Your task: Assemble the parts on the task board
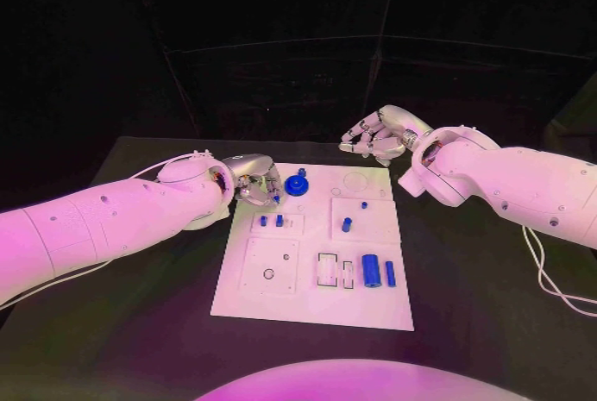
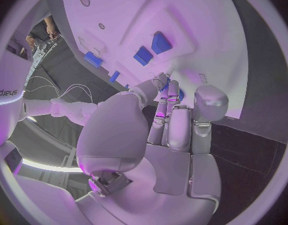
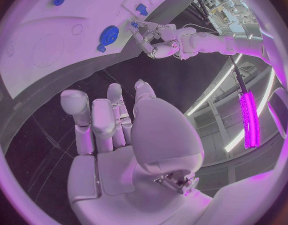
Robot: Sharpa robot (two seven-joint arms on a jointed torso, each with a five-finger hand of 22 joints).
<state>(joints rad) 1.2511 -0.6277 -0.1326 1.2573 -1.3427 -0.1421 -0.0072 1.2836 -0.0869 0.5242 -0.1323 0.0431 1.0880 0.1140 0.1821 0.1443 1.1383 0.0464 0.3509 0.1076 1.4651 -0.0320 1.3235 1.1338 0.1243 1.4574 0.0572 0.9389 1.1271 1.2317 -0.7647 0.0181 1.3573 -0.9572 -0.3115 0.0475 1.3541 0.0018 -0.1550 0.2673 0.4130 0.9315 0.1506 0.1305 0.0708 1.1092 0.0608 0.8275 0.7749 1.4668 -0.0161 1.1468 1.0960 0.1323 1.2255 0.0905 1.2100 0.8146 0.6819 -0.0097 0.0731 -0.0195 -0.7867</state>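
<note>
Left hand [image 1: 255, 184] pinches a small blue part [image 2: 166, 83] at the task board [image 1: 373, 310]; seat it squarely. Right hand [image 1: 373, 135] hovers empty, fingers loosely curled.

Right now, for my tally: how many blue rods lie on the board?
2: a thick rod and a thinner rod beside it, at the board's near right; the left hand may hide more.
</note>
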